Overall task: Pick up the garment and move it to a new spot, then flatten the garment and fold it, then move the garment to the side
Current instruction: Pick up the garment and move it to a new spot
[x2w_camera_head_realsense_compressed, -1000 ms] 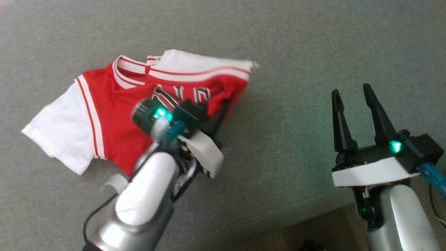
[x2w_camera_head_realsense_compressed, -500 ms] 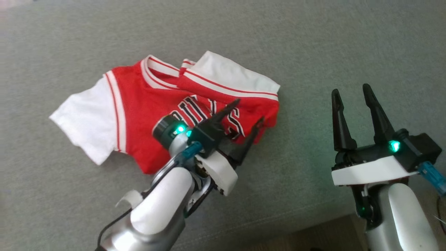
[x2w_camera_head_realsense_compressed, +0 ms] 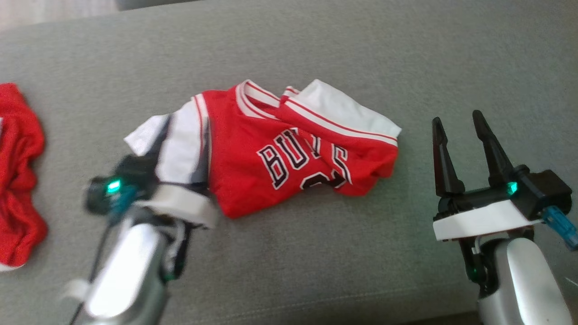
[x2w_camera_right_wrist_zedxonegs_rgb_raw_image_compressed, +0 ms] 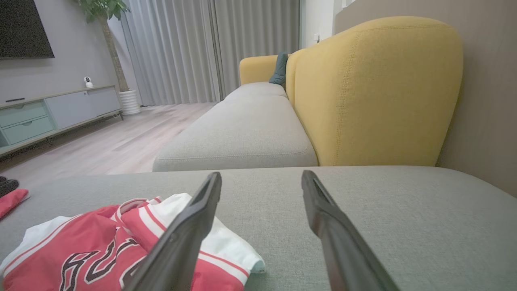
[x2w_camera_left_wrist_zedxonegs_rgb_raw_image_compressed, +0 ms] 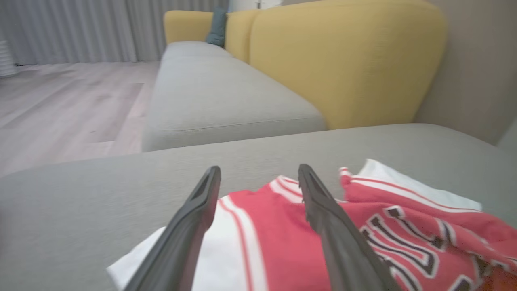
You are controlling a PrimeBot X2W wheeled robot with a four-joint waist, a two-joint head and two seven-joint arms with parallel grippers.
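Item one, the garment [x2w_camera_head_realsense_compressed: 253,162]: a red jersey with white sleeves and black-and-white chest lettering. It lies on the grey seat cushion [x2w_camera_head_realsense_compressed: 316,271], near the middle of the head view. It is not flat. The sleeve on my right is turned in over the chest, and the lower hem on that side is bunched.

Item two, the left gripper [x2w_camera_left_wrist_zedxonegs_rgb_raw_image_compressed: 258,174]: its fingers are spread wide and hold nothing. In the left wrist view they straddle the seam where the jersey's white sleeve meets the red shoulder. The head view is blurred there, so I cannot tell whether the fingertips touch the cloth.

Item three, the right gripper [x2w_camera_head_realsense_compressed: 456,116]: its fingers are parted and empty. It points up the head view, over bare cushion to the right of the jersey and apart from it. In the right wrist view the jersey's folded white sleeve lies beyond the left finger.

Other observations: a second red cloth [x2w_camera_head_realsense_compressed: 18,171] lies crumpled at the left edge of the head view, well apart from the jersey. A yellow backrest [x2w_camera_right_wrist_zedxonegs_rgb_raw_image_compressed: 375,89] rises behind the cushion.
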